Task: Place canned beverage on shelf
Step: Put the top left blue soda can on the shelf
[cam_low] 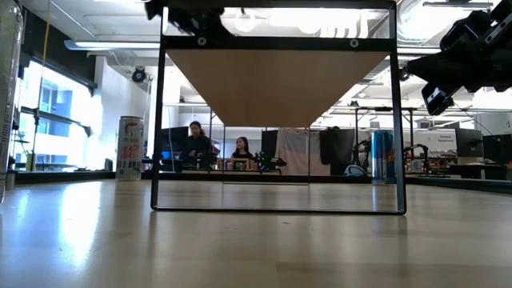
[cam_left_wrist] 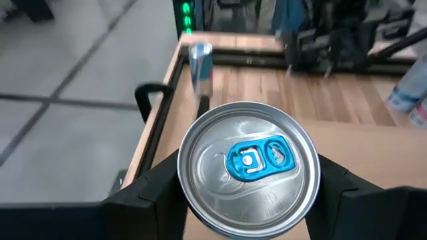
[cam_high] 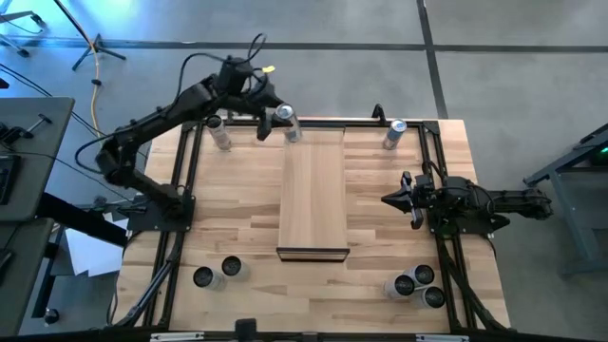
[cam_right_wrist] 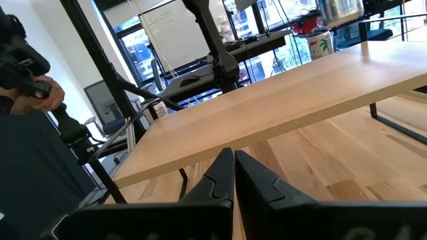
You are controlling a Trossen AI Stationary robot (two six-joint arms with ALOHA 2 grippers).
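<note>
The left hand (cam_high: 285,118) grips a silver canned beverage (cam_left_wrist: 248,169) with a blue pull tab, its fingers (cam_left_wrist: 150,193) pressed against both sides of the can. It holds the can just at the far left corner of the shelf (cam_high: 315,190), the long light-wood platform standing mid-counter (cam_high: 237,214). The right hand (cam_high: 391,199) waits to the right of the shelf, near its middle, fingers pinched together on nothing. Another can (cam_high: 395,133) stands beyond the shelf's far right corner.

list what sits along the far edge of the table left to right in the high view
silver can standing alone → left claw shut on a silver blue-tabbed can at the light wood shelf end → silver can near the far right corner
</note>
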